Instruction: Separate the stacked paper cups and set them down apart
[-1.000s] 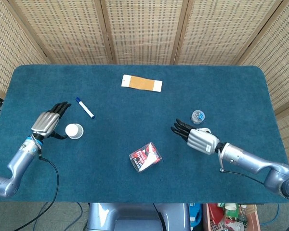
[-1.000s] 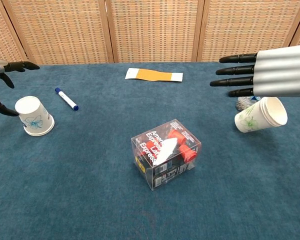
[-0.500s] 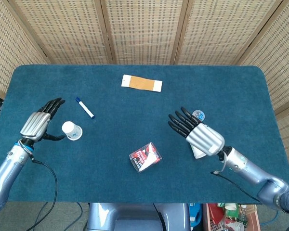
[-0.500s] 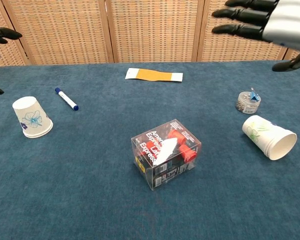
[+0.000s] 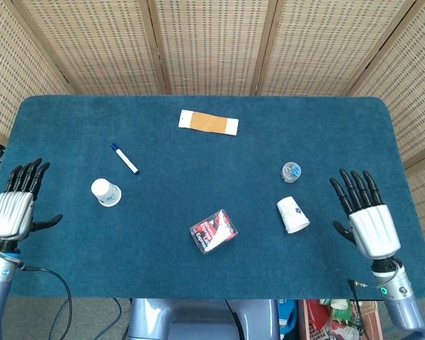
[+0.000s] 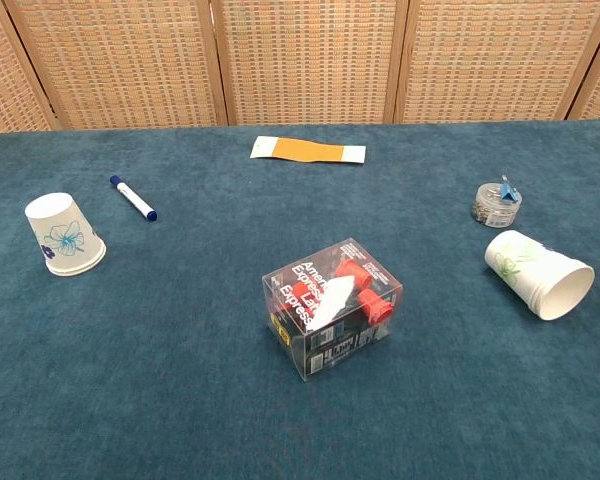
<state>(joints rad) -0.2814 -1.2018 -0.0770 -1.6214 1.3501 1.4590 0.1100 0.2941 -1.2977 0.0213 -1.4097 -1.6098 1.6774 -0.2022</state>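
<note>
Overhead, on teal felt, my left hand [image 5: 13, 209] and right hand [image 5: 368, 216] have withdrawn to the edges, fingers spread, empty. Chest camera: blue-flowered paper cup [image 6: 64, 235] inverted at left, green-printed paper cup [image 6: 538, 274] now lying sideways.

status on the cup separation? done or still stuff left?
Looks done. Blue-print cup stands upside down at table left; green-print cup lies on its side at right, well apart, clear box between them. Nothing in hand: left robot hand and right robot hand are open at the table edges. Possibly left: righting the tipped cup.
</note>
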